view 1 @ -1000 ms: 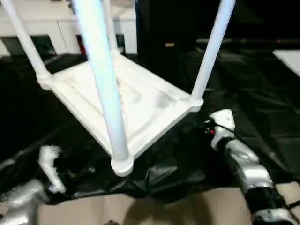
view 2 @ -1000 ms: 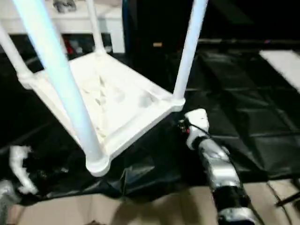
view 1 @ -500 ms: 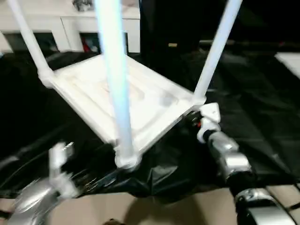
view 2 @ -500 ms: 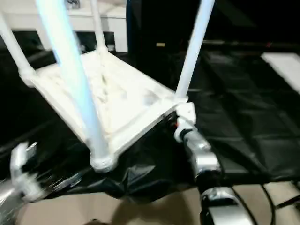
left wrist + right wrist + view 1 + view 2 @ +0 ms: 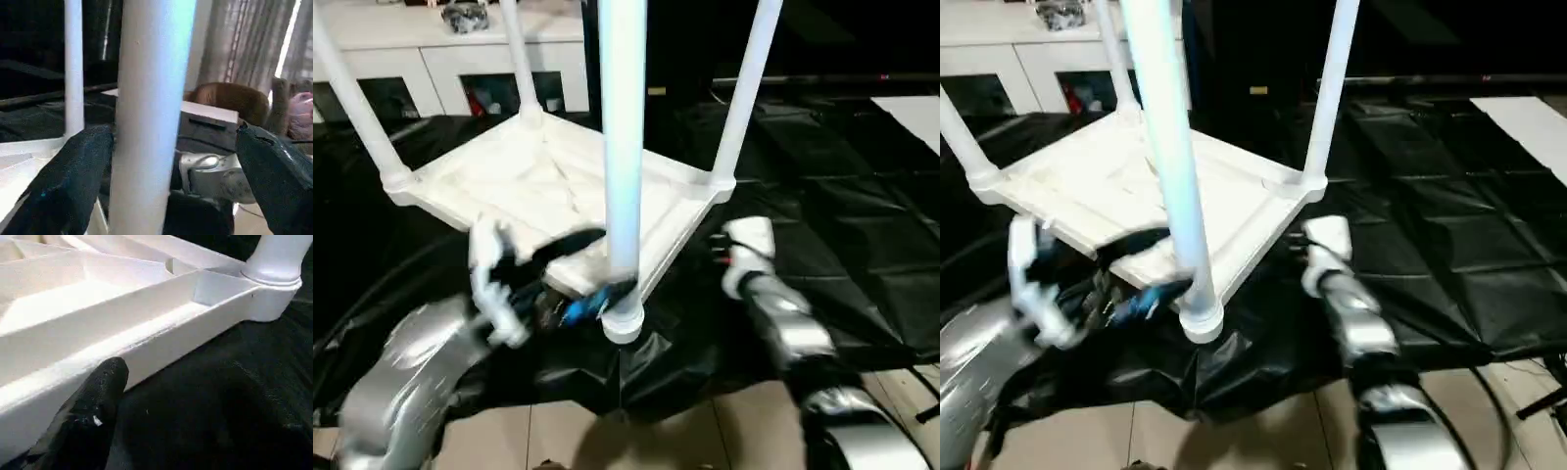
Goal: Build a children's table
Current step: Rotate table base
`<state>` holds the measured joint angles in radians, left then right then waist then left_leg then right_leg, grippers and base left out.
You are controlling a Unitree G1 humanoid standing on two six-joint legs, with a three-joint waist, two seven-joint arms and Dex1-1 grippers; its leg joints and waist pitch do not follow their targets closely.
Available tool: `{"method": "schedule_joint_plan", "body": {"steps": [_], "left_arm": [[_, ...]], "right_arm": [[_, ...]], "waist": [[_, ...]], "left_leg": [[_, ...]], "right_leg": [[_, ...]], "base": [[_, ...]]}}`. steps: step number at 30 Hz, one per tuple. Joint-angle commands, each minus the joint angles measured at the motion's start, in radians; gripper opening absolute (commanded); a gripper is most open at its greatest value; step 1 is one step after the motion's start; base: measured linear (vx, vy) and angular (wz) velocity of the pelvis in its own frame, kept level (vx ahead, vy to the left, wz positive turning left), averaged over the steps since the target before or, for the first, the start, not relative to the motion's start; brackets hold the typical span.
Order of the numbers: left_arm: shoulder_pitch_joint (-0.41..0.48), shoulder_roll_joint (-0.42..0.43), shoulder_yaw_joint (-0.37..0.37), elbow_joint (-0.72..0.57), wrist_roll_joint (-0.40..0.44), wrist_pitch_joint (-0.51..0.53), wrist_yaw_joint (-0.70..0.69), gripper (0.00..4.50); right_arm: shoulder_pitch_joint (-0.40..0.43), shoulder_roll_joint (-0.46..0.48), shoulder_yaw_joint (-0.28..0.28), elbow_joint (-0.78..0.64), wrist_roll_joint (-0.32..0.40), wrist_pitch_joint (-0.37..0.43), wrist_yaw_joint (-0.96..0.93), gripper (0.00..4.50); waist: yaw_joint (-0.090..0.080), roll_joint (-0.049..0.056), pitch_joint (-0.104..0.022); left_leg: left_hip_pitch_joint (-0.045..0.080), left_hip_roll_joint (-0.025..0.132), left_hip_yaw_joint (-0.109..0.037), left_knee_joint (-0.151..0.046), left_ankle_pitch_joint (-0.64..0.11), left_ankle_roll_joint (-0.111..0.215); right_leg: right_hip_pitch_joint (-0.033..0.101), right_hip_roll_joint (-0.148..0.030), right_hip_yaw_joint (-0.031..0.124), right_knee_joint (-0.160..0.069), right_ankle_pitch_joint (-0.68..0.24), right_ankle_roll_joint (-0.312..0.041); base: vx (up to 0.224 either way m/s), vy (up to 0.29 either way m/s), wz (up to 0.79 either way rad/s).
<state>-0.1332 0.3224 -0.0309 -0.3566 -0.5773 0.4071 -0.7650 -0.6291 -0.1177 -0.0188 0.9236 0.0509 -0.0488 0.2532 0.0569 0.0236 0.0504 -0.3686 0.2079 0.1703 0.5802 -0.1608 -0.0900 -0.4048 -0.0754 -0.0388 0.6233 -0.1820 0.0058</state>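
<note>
The left gripper (image 5: 582,279) is spreading its black fingers (image 5: 73,181) wide around the near leg (image 5: 623,147), one finger on each side, just above that leg's corner socket (image 5: 623,323). The right gripper (image 5: 722,257) is sitting just beside the tabletop's (image 5: 509,181) right edge; one black finger (image 5: 93,416) is lying against the rim, and I cannot tell how wide it is. The table is lying upside down on a black sheet (image 5: 842,196), ribbed underside up, four legs rising. Behind it, a white cabinet (image 5: 440,69) is standing by the wall.
</note>
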Motion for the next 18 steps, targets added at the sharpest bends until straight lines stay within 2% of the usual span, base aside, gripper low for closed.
{"method": "schedule_joint_plan", "body": {"steps": [1,2,3,4,5,6,9,10,12,13,14,16,18], "left_arm": [[-0.013,-0.013,-0.019,0.032,0.021,0.008,0.020,4.49],[-0.024,-0.024,-0.021,0.047,0.030,0.014,0.028,4.49],[-0.045,-0.043,-0.028,0.071,0.033,0.016,0.032,4.49],[-0.045,-0.043,-0.028,0.071,0.033,0.016,0.032,4.49],[-0.060,-0.055,-0.033,0.087,0.037,0.017,0.036,4.49],[-0.084,-0.070,-0.049,0.098,0.030,0.020,0.028,4.49],[-0.120,-0.093,-0.082,0.112,0.028,0.014,0.011,4.49],[-0.146,-0.117,-0.120,0.129,0.029,0.009,0.005,4.49],[-0.148,-0.118,-0.122,0.130,0.030,0.009,0.005,4.49],[-0.154,-0.126,-0.132,0.135,0.031,0.008,0.005,4.49],[-0.159,-0.142,-0.158,0.143,0.038,0.007,-0.002,4.49],[-0.167,-0.184,-0.216,0.156,0.051,0.004,-0.019,4.49],[-0.170,-0.192,-0.229,0.162,0.065,-0.006,-0.018,4.49]], "right_arm": [[-0.030,-0.002,0.002,0.009,-0.004,-0.014,0.008,3.18],[-0.039,-0.003,-0.001,0.015,-0.002,-0.015,0.009,3.18],[-0.050,-0.003,-0.009,0.027,0.003,-0.018,0.012,3.18],[-0.050,-0.003,-0.009,0.027,0.003,-0.018,0.012,3.18],[-0.058,-0.003,-0.015,0.036,0.008,-0.018,0.014,3.18],[-0.068,-0.002,-0.014,0.053,0.005,-0.023,0.016,3.18],[-0.082,0.005,-0.010,0.076,0.002,-0.030,0.028,3.18],[-0.097,0.017,-0.004,0.098,-0.001,-0.040,0.044,3.18],[-0.098,0.017,-0.003,0.099,-0.002,-0.041,0.046,3.18],[-0.101,0.021,-0.002,0.104,-0.003,-0.044,0.052,3.18],[-0.104,0.032,0.002,0.112,-0.005,-0.047,0.061,3.18],[-0.108,0.067,0.005,0.126,-0.001,-0.045,0.075,3.18],[-0.111,0.077,0.005,0.132,0.001,-0.046,0.076,3.18]], "waist": [[-0.001,0.002,-0.058],[-0.004,-0.009,-0.059],[-0.002,-0.005,-0.060],[-0.002,-0.010,-0.061],[-0.001,-0.010,-0.061],[0.001,-0.017,-0.062],[0.004,-0.013,-0.063],[0.005,-0.005,-0.064],[0.005,-0.009,-0.064],[0.004,-0.006,-0.065],[0.004,0.002,-0.068],[0.004,0.007,-0.068],[0.004,0.005,-0.069]], "left_leg": [[0.009,0.001,0.005,-0.062,-0.357,-0.021],[0.004,0.002,0.005,-0.062,-0.346,-0.019],[0.004,0.002,0.004,-0.063,-0.340,-0.018],[0.007,0.001,0.006,-0.060,-0.333,-0.014],[0.005,0.002,0.007,-0.059,-0.319,-0.010],[0.003,0.002,0.007,-0.060,-0.308,-0.007],[0.004,0.003,0.007,-0.059,-0.291,-0.002],[0.005,0.003,0.008,-0.057,-0.292,-0.003],[0.002,0.003,0.007,-0.057,-0.293,0.001],[0.001,0.004,0.006,-0.057,-0.287,0.002],[0.002,0.005,0.006,-0.055,-0.279,0.002],[0.002,0.005,0.007,-0.054,-0.267,0.009],[0.003,0.006,0.006,-0.055,-0.271,0.012]], "right_leg": [[0.034,-0.030,0.025,-0.087,-0.337,-0.154],[0.038,-0.031,0.025,-0.087,-0.332,-0.150],[0.038,-0.032,0.025,-0.084,-0.328,-0.150],[0.035,-0.032,0.026,-0.085,-0.326,-0.151],[0.037,-0.033,0.027,-0.085,-0.309,-0.155],[0.039,-0.034,0.026,-0.084,-0.296,-0.157],[0.039,-0.035,0.026,-0.080,-0.271,-0.170],[0.037,-0.035,0.026,-0.079,-0.255,-0.179],[0.040,-0.035,0.025,-0.077,-0.238,-0.187],[0.041,-0.035,0.025,-0.076,-0.221,-0.191],[0.042,-0.035,0.024,-0.074,-0.190,-0.203],[0.044,-0.034,0.024,-0.071,-0.144,-0.220],[0.046,-0.034,0.023,-0.071,-0.136,-0.229]], "base": [[0.000,0.000,0.00],[0.000,0.000,0.00],[0.000,0.000,0.00],[0.000,0.000,0.00],[0.000,0.000,0.00],[0.000,0.000,0.00],[0.000,0.000,0.00],[0.000,0.000,0.00],[0.000,0.000,0.00],[0.000,0.000,0.00],[0.000,0.000,0.00],[0.000,0.000,0.00],[0.000,0.000,0.00]]}}
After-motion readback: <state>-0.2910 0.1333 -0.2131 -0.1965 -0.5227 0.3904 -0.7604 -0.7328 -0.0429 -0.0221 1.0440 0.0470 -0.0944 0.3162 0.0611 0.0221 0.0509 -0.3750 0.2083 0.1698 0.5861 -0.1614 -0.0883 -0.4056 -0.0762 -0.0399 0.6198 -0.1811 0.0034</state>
